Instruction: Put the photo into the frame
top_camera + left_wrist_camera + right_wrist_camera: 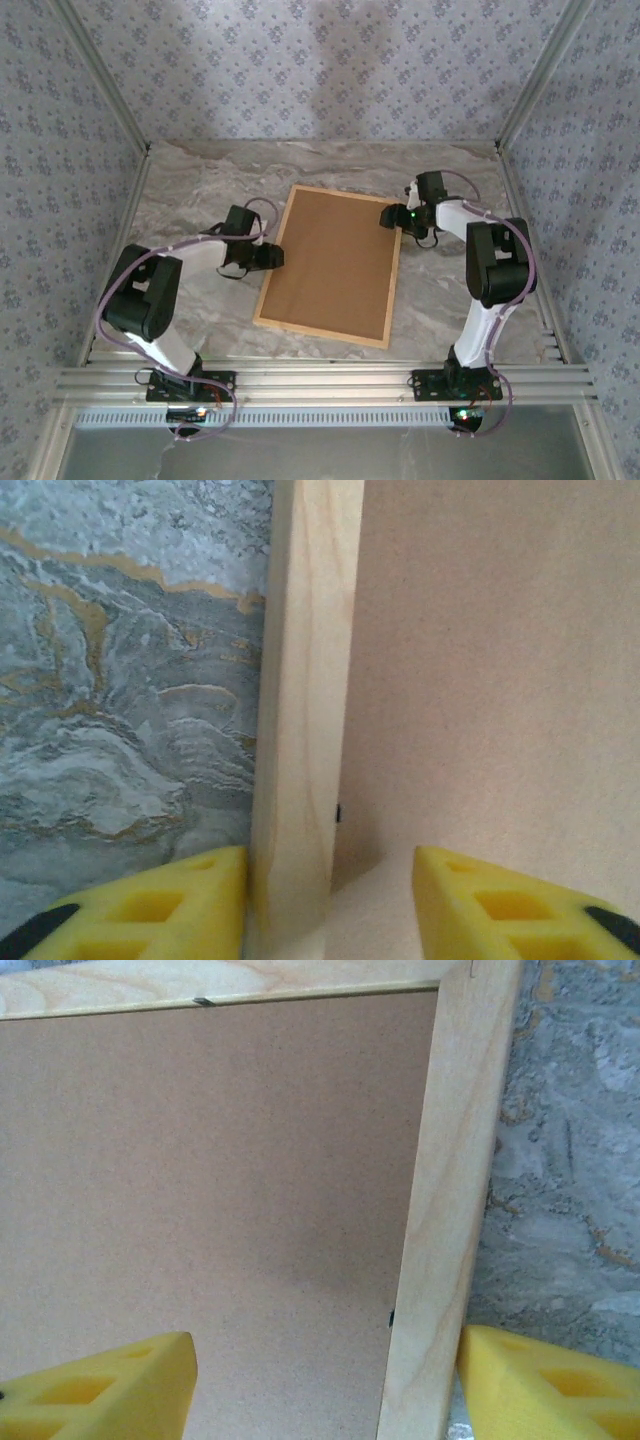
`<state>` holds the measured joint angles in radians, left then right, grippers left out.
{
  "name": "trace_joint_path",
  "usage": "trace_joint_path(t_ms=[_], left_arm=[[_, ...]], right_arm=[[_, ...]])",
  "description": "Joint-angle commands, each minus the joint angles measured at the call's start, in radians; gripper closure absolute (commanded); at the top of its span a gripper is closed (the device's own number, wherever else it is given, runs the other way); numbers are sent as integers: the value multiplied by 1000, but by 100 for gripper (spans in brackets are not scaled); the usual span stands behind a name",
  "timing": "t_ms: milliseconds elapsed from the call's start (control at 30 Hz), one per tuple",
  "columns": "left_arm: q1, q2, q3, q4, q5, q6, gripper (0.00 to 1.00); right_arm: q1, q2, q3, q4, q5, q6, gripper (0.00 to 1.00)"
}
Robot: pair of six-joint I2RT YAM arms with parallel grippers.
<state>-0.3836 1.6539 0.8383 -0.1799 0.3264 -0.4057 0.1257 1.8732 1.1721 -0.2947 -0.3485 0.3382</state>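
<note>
The light wood frame (320, 333) lies flat on the marble table with the plain brown backing board (335, 260) filling it. The photo is hidden. My left gripper (272, 256) is open at the frame's left side. In the left wrist view the left gripper (330, 880) straddles the frame rail (300, 680): one yellow finger (200, 890) touches its outer face, the other hovers over the board (480, 660). My right gripper (392, 216) is open at the upper right side. There the right gripper (325, 1360) straddles the right rail (450, 1160), over the board (220, 1160).
Grey marble tabletop (190, 190) surrounds the frame, with patterned walls close on three sides. An aluminium rail (320, 380) runs along the near edge by the arm bases. Small dark retaining tabs (391, 1317) sit at the rail's inner edge.
</note>
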Motion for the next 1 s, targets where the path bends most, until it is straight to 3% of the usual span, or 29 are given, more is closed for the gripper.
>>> trace_joint_path(t_ms=[0,233,500,733,967], left_arm=[[-9,-7,46,5,-82,39,47],[-8,120,199,-58,-175,121,46],[-6,199,256,-78,-166,139,59],[-3,196,224,-52,-157,129,72],[-1,207,212,-24,-138,106,75]], right_arm=[[17,11,54,-77,-13,-61,30],[13,-35,33,-115,30,-82,30],[2,-72,29,-149,61,-92,30],[3,-62,45,-249,144,-112,38],[-1,28,144,-300,203,-113,49]])
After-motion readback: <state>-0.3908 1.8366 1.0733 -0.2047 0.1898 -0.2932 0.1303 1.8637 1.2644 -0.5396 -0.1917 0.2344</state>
